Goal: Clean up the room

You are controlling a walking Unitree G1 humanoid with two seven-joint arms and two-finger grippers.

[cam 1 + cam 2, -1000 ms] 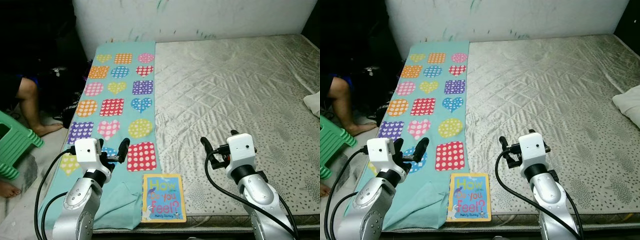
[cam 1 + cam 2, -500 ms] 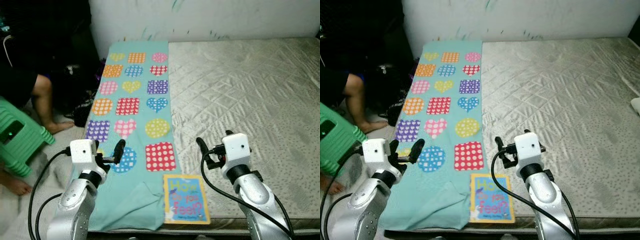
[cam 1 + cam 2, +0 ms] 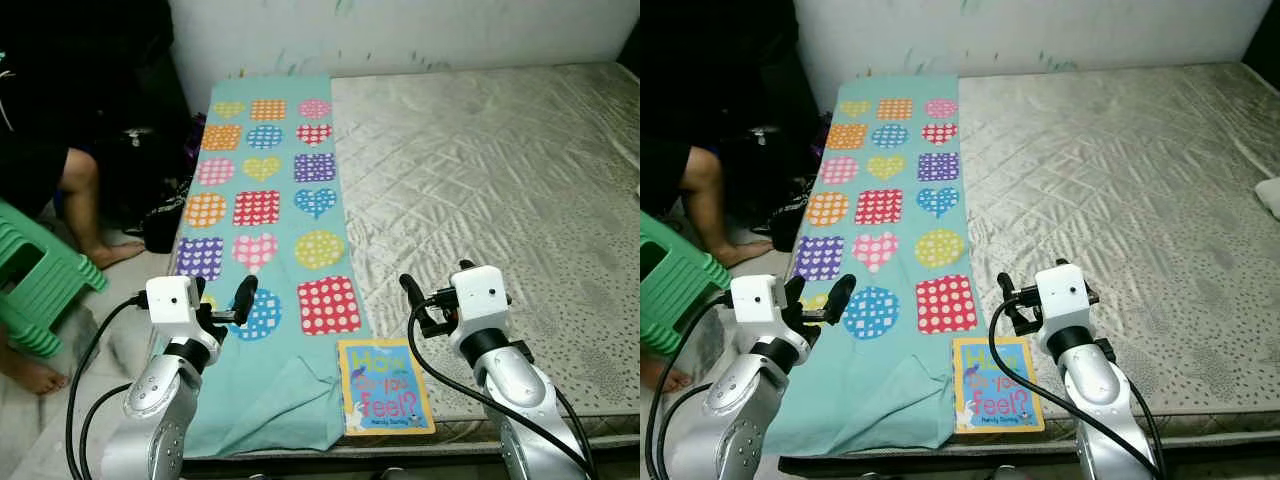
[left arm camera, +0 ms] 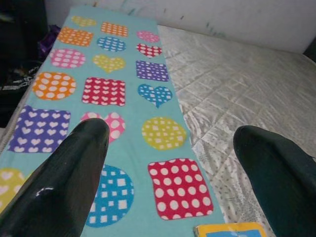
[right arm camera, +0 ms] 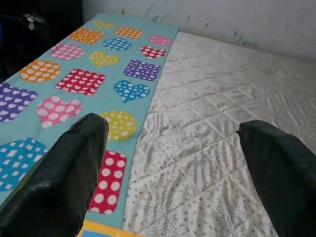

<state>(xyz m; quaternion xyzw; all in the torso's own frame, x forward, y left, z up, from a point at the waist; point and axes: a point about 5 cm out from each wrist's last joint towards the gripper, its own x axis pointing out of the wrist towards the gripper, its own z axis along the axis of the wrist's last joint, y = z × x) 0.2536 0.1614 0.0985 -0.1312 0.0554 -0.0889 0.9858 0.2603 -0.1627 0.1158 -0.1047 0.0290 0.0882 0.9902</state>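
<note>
A picture book [image 3: 385, 385] with a yellow border and blue cover lies flat at the bed's near edge, beside the lower end of a teal mat [image 3: 265, 200] printed with coloured dotted shapes. My left gripper [image 3: 225, 305] hovers open over the mat's near left part, holding nothing. My right gripper [image 3: 432, 290] is open and empty just above and right of the book. In the left wrist view the fingers [image 4: 74, 173] frame the mat, with the book's corner [image 4: 227, 230] at the edge. The right wrist view shows the book's corner [image 5: 103, 230] too.
The grey quilted mattress [image 3: 500, 180] stretches to the right, with a white pillow [image 3: 1268, 195] at its far right edge. Left of the bed stand a green plastic stool [image 3: 35, 285], a person's bare leg [image 3: 85, 200] and a dark bag [image 3: 160, 220].
The whole picture has shifted, so the camera moved; the book now sits further right in view. Both grippers stay open in the same pose. Nothing on the bed moved.
</note>
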